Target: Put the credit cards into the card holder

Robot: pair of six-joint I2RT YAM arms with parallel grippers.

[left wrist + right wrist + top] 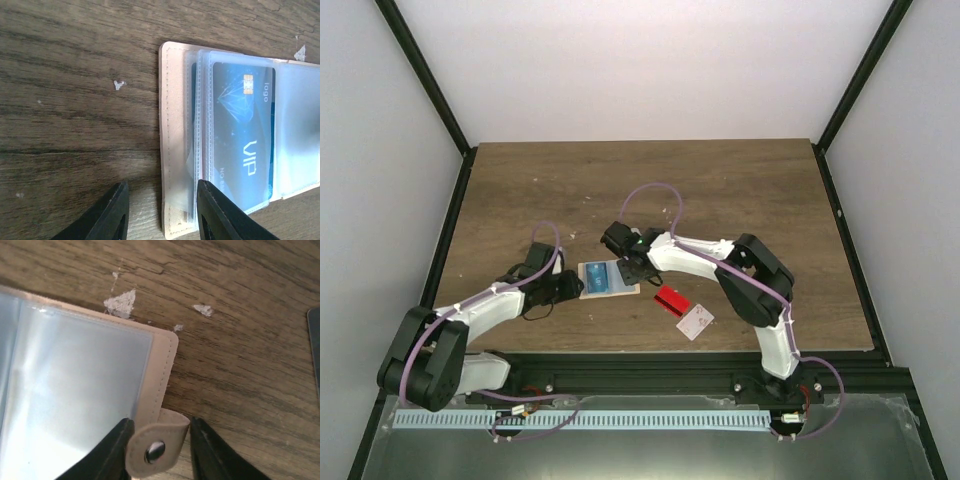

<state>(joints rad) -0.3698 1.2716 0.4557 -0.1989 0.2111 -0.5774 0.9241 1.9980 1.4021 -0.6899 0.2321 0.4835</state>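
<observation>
Reaching in from both sides over the brown wood worktop (720, 190), I have the card holder (609, 279) lying opened flat near its middle, between my two arms. My left fingers (107, 215) stand part open at the holder's left end. One is over bare wood and the other over the clear sleeves (200, 125). The stitched beige border lies between them with wood showing in the gap, so nothing is clamped. My right fingers (112, 450) stand narrow at the other end, with the snap tab (160, 432) filling the gap between them; I cannot tell whether they pinch it.

A blue card (242, 140) sits inside a sleeve. My left wrist view reads "VIP" in large letters and "logo" in small ones beside a gold chip (247, 86), plus tiny print too fine to read. From above it is only a blue patch. The top view alone shows a red card (671, 299) and a white card (695, 321) loose on the worktop, just beside each other, near the holder's right front. Only my right wrist view shows the tab's metal stud (156, 451).
</observation>
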